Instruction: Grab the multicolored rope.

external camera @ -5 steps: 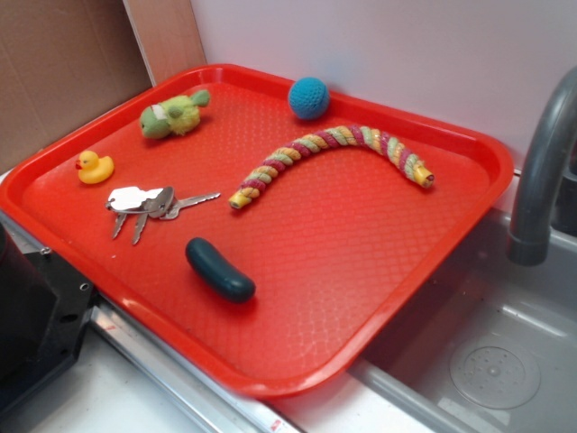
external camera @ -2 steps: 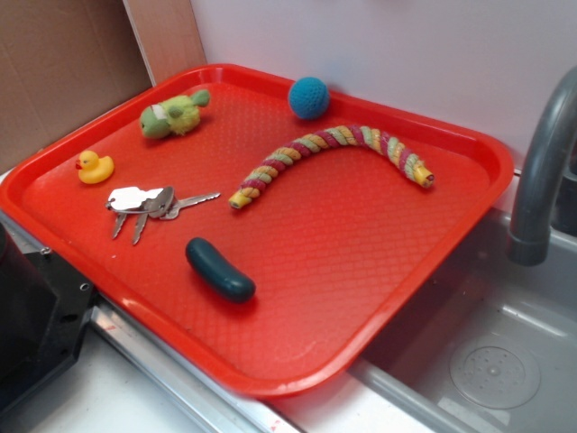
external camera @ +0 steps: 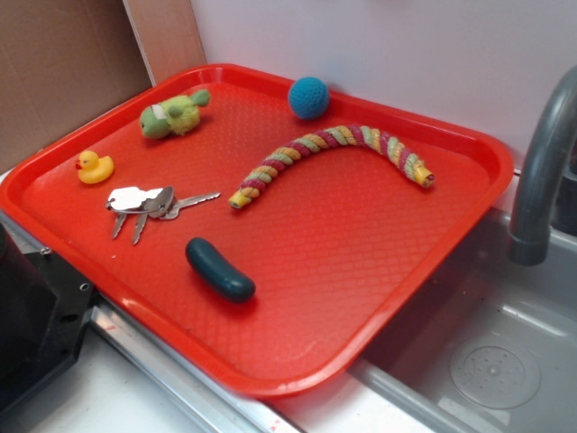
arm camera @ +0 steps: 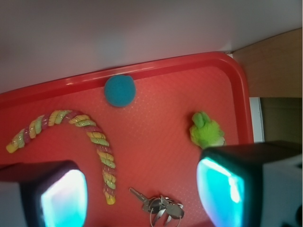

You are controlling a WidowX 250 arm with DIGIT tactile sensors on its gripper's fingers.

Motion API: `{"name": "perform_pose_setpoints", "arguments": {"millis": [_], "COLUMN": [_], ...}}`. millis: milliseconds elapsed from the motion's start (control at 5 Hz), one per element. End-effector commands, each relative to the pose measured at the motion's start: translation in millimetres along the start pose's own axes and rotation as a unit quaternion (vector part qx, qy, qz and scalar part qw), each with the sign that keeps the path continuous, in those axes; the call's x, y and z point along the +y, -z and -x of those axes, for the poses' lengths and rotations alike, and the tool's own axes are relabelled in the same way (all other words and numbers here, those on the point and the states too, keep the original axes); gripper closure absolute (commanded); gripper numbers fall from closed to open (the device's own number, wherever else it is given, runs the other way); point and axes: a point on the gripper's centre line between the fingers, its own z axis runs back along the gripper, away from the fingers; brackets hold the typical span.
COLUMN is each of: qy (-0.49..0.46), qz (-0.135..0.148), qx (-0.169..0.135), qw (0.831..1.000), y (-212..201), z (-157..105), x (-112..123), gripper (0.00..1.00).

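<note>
The multicolored rope [external camera: 311, 144] lies curved on the red tray [external camera: 343, 262], right of its middle, with twisted yellow, pink and green strands. In the wrist view the rope [arm camera: 97, 139] arcs from the left edge down toward the lower centre, and one end rests near my left finger. My gripper [arm camera: 142, 194] hangs high above the tray [arm camera: 156, 142], open, with nothing between its fingers [arm camera: 64, 198]. It does not appear in the exterior view.
On the tray also lie a teal ball [external camera: 308, 97], a fuzzy green plush [external camera: 173, 115], a yellow duck [external camera: 95, 167], a bunch of keys [external camera: 149, 203] and a dark green oblong toy [external camera: 219, 269]. A grey faucet [external camera: 545, 171] and a sink [external camera: 487, 361] are at the right.
</note>
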Motion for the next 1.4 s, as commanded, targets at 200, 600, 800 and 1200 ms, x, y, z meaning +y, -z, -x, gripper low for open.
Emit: {"name": "perform_pose_setpoints", "arguments": {"millis": [200, 600, 800, 1200], "qy": [0.135, 0.104, 0.105, 0.122], "qz": [0.030, -0.021, -0.055, -0.070], "qx": [-0.023, 0.013, 0.070, 0.106], "qw": [0.990, 0.994, 0.991, 0.984], "y": [-4.0, 50.5, 97.1, 123.1], "z": [48.8, 51.4, 56.6, 68.3], "x": [-65.9, -34.2, -26.6, -36.1], "gripper": [0.00, 0.00, 0.00, 0.00]}}
